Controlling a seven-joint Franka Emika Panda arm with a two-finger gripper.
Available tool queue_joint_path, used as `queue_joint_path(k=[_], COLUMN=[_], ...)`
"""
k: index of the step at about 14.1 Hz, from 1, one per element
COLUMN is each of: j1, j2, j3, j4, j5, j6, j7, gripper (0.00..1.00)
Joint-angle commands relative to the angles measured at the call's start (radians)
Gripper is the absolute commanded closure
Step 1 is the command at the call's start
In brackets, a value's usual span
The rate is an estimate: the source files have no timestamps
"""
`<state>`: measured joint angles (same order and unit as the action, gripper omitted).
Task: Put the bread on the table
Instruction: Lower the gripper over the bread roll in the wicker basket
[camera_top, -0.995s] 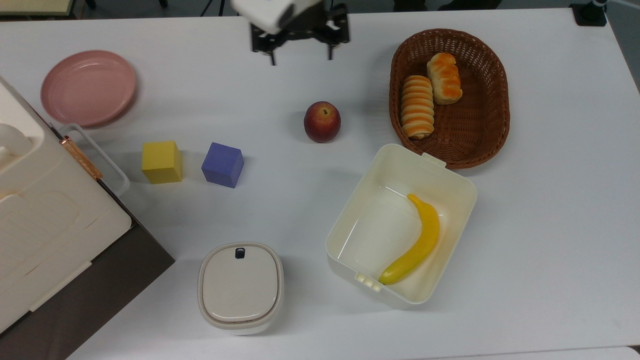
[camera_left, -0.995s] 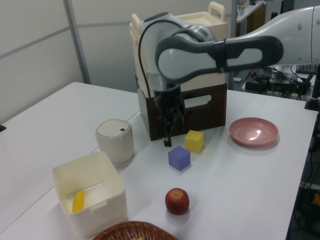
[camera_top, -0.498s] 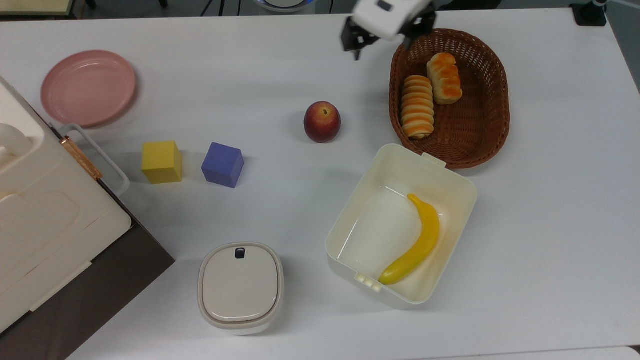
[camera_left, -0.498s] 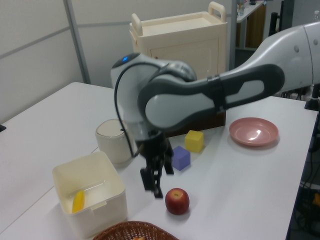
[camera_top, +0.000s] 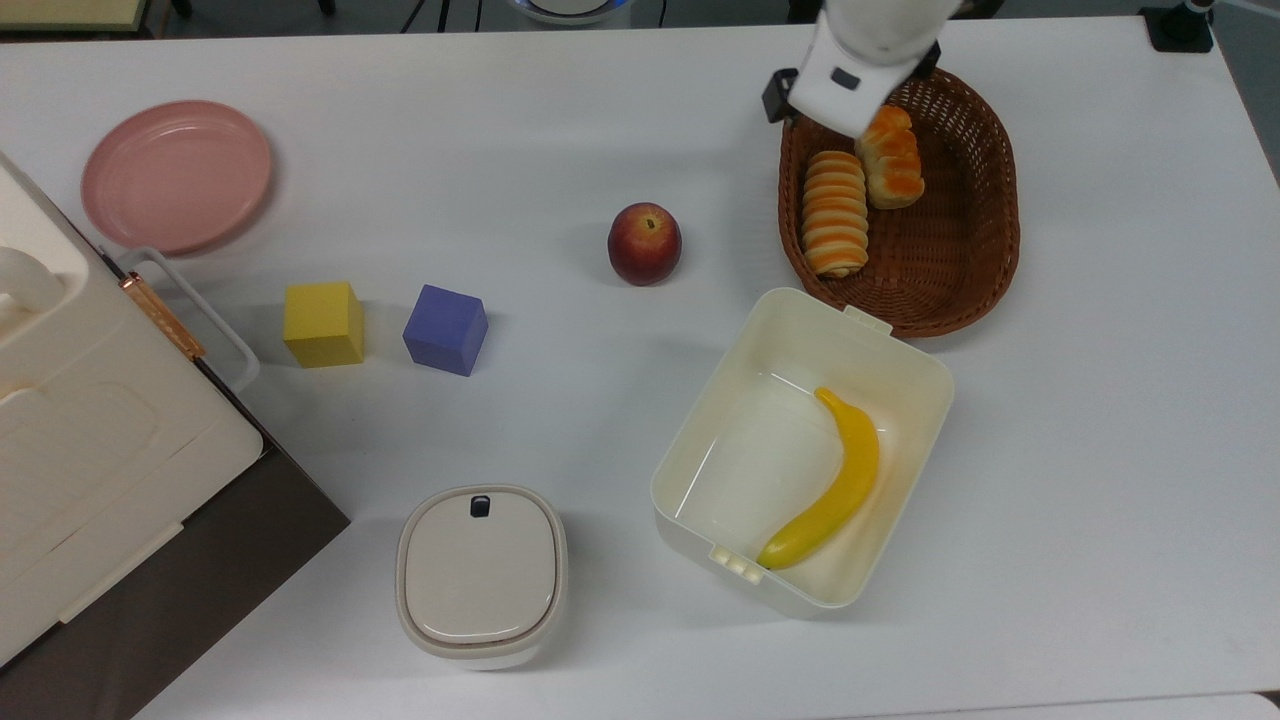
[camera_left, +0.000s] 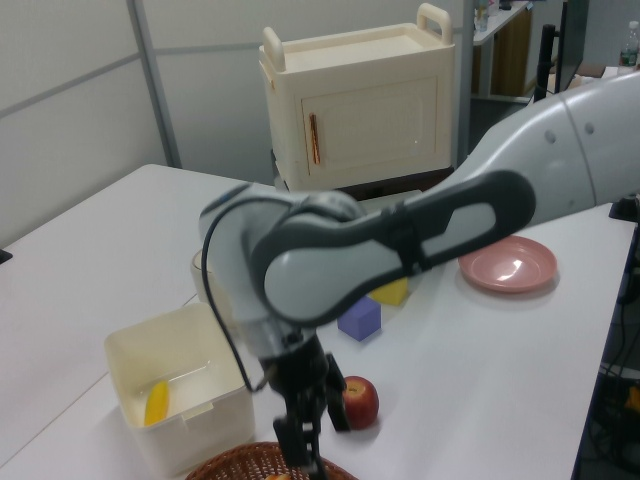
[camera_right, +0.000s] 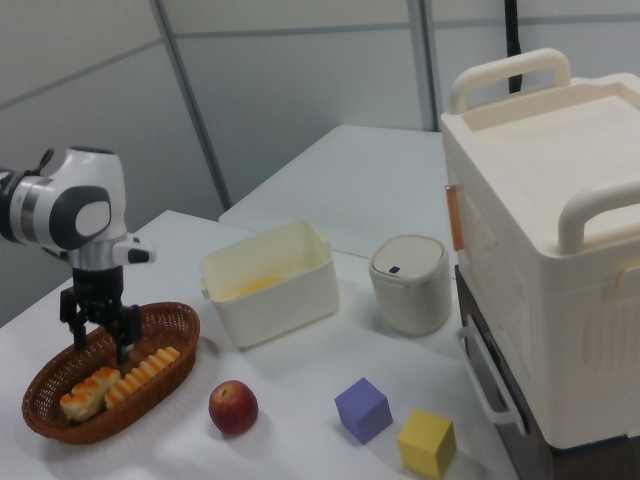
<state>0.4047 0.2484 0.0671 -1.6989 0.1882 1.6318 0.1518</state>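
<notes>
Hovering over the wicker basket (camera_top: 960, 260) with its fingers spread and holding nothing, the gripper (camera_right: 98, 338) has yet to grasp the bread (camera_top: 888, 157), which lies in the basket beside the ridged striped roll (camera_top: 834, 212), so lifting it out onto the table (camera_top: 560, 130) remains.

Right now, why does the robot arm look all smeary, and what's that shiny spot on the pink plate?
In the left view the arm is blurred, likely from moving, while the apple stays sharp. In the left view the pink plate carries a white glare spot, probably reflected room light.
</notes>
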Motion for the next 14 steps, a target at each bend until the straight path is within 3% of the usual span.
queue_joint_path(k=[1,7,14], j1=[0.071,0.152,0.187], j2=[0.048,0.150,0.169], j3=[-0.012,-0.010,0.016], j4=[-0.022,-0.030,-0.024], j5=[0.020,0.022,0.004], j6=[0.022,0.167,0.206], j7=[0.063,0.120,0.173], gripper=[0.00,0.00,0.00])
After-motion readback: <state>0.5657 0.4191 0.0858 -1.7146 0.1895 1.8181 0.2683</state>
